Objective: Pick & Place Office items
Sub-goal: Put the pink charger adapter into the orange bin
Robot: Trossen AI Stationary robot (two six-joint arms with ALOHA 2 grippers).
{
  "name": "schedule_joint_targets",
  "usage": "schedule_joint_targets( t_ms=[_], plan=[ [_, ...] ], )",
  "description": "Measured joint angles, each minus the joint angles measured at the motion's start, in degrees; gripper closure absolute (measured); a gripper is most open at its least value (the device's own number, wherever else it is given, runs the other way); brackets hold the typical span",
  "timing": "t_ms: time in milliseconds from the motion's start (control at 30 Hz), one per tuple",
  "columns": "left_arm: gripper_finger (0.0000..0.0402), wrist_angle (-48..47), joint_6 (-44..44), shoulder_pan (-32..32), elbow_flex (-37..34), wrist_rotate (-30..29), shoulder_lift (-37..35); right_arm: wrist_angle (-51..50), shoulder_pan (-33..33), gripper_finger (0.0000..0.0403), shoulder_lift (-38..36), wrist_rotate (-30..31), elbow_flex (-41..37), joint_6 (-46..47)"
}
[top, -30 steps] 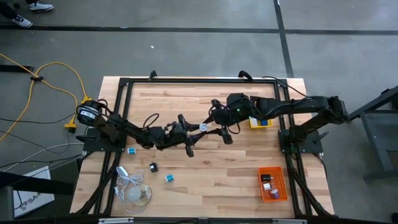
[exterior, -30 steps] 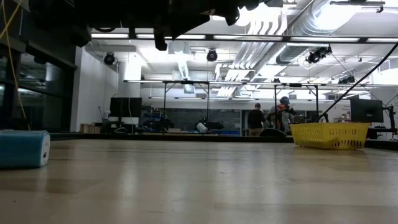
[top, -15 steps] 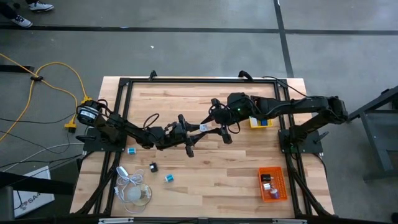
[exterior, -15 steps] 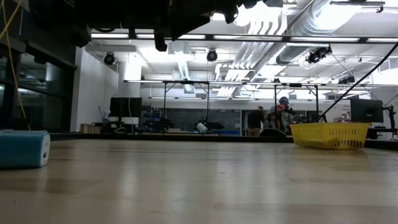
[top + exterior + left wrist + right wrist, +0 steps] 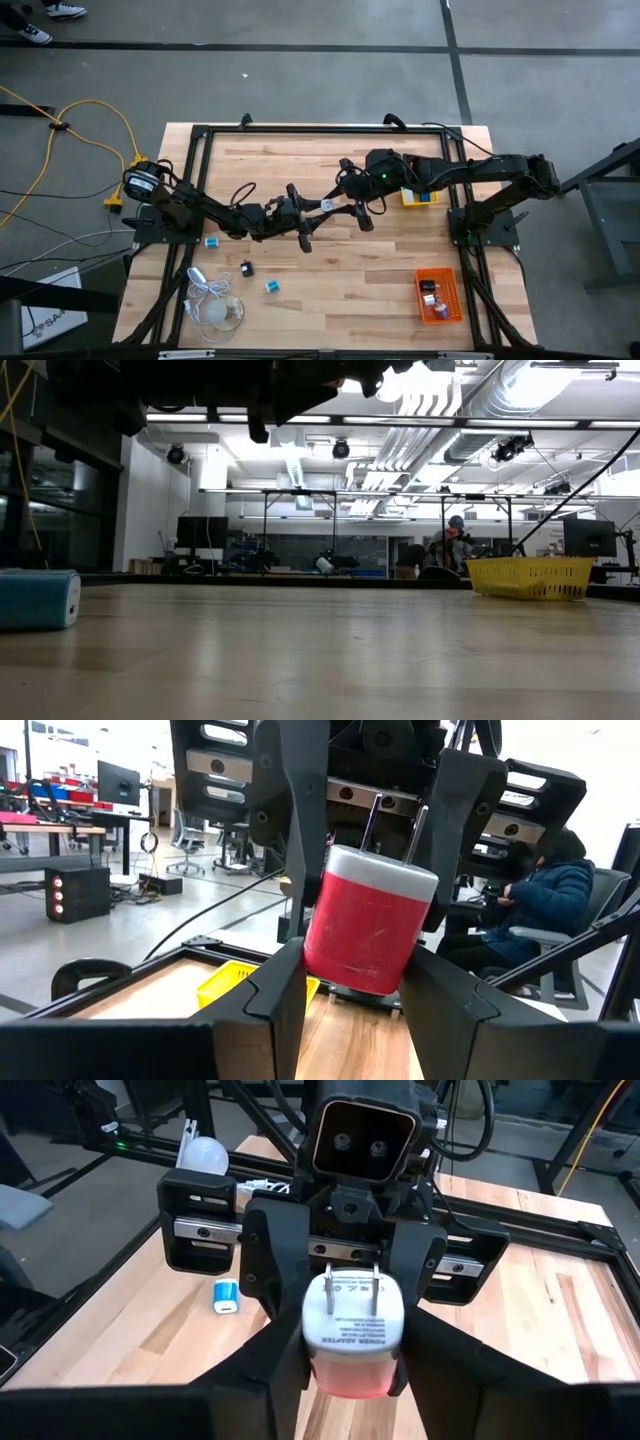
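High view, two trays [image 5: 440, 295], three loose items [image 5: 246, 268], one bulb [image 5: 217, 311]

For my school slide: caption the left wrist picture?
Both grippers, left gripper and right gripper, hold one red-and-white plug adapter mid-air.

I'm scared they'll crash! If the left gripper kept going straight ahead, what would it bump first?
Probably the right gripper. It sits directly opposite the left gripper, with only the red-and-white plug between them.
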Motion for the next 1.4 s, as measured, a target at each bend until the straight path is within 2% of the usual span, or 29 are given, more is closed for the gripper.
schedule_joint_targets(
  t_ms=[167,1400],
  plan=[
    [0.0268,0.0,-0.2,0.0,0.0,-0.1,0.0,0.0,0.0,0.0275,0.0,0.1,0.0,0.0],
    [0.0246,-0.1,1.7,0.0,0.0,0.2,0.0,0.3,0.0,0.0281,0.0,-0.8,0.0,0.0]
  ],
)
